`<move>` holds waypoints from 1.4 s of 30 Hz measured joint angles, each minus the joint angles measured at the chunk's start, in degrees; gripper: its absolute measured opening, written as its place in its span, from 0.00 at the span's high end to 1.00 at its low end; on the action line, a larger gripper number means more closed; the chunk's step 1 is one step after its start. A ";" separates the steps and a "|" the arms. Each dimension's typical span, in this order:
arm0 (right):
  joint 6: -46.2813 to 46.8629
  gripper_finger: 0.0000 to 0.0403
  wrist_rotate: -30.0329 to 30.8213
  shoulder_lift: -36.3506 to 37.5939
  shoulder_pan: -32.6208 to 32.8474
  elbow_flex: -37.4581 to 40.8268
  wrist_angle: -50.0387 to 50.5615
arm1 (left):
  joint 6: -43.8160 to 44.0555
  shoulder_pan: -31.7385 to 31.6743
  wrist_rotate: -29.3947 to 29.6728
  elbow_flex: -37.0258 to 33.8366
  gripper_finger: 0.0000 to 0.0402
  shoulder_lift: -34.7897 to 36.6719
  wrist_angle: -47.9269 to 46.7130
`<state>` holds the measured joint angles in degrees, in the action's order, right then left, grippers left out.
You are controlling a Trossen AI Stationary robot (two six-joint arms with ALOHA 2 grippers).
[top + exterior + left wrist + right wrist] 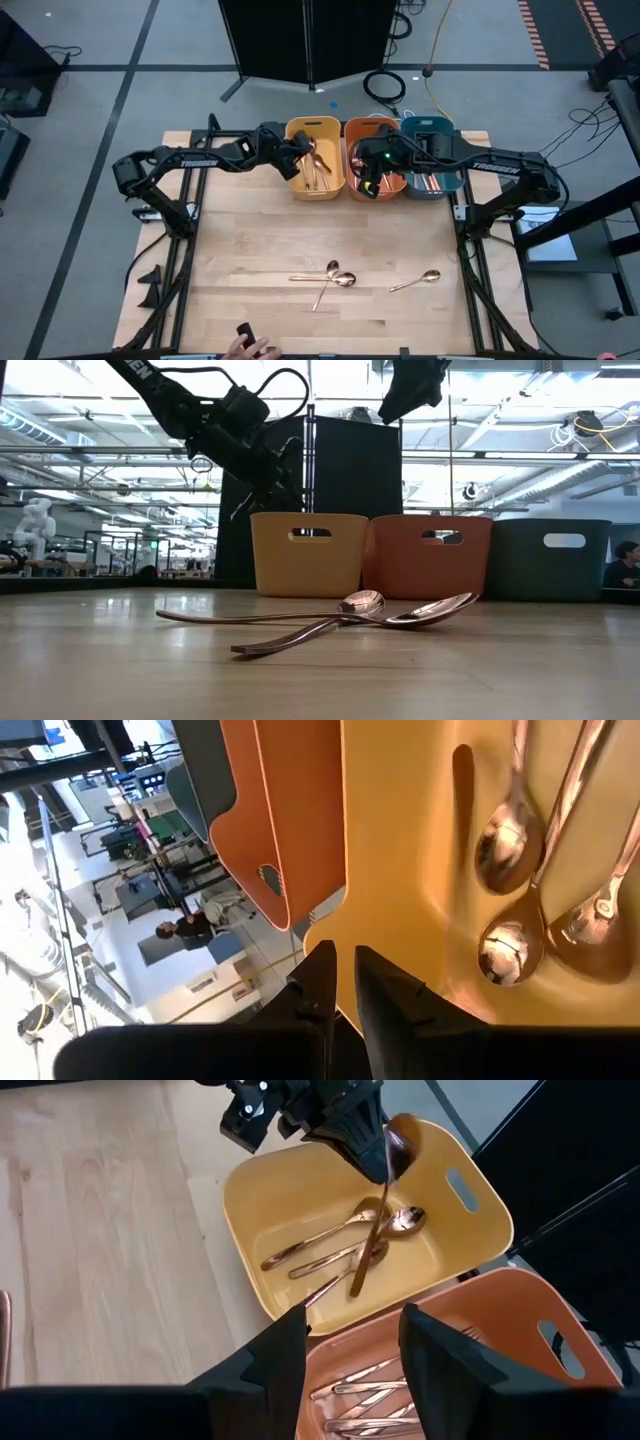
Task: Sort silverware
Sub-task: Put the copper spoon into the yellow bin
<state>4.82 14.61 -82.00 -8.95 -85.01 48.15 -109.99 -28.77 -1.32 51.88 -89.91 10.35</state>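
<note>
Above the yellow bin (368, 1230) at the surface's far edge, the left claw (385, 1165) has just let go of a spoon (380, 1205) falling bowl-up; the right claw (350, 1345), spread, hovers over the orange bin (520, 1330). Three spoons (335, 277) lie near the surface's front edge: light, stiff, slippery, best gripped mid-handle.

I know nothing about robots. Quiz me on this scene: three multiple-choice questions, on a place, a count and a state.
1. Where is the left gripper?
A. over the yellow bin
B. over the teal bin
C. at the table's front edge

2. How many spoons lie on the bare table?
A. one
B. three
C. six

3. What state is the right gripper in?
A. shut on a fork
B. shut on a knife
C. open, holding nothing

Answers: 1 A, the high view shows it above that bin. 2 B, two lie crossed and one lies apart. 3 C, its wrist view shows spread fingers with nothing between them.
</note>
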 joint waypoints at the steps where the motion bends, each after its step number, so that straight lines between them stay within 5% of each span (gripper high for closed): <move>1: -0.14 0.63 0.00 0.00 0.00 0.00 0.03 | -0.02 0.00 0.00 0.00 0.90 0.00 0.00; 8: -1.24 0.63 0.02 0.00 -0.28 0.00 0.01 | 3.78 -0.28 2.50 0.00 0.90 0.00 0.05; 17: 2.65 0.63 0.26 0.00 -1.51 0.00 0.03 | 36.14 1.86 8.09 0.09 0.90 7.10 6.86; 20: 4.03 0.63 0.16 0.00 -1.49 0.00 2.24 | 53.28 5.69 8.39 0.07 0.90 13.64 4.55; 24: 4.06 0.63 0.02 0.00 -0.91 0.00 10.26 | 86.89 11.72 6.54 0.15 0.90 21.60 -1.84; 29: 6.60 0.63 0.04 0.09 1.58 0.74 18.96 | 119.76 21.16 -2.32 0.01 0.90 22.52 -12.28; 32: 9.84 0.63 0.00 0.70 4.52 3.38 19.57 | 125.87 30.42 -4.53 0.04 0.90 19.20 -12.19; 36: 15.12 0.63 -0.22 1.57 10.46 9.41 15.78 | 126.26 41.00 0.07 -0.02 0.90 14.23 -10.88; 42: 27.95 0.63 -11.05 1.62 20.55 17.47 7.98 | 132.12 49.94 4.98 -0.02 0.90 7.41 -8.09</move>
<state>32.77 3.56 -80.38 11.60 -67.54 56.13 22.13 21.16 3.66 51.86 -82.50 2.26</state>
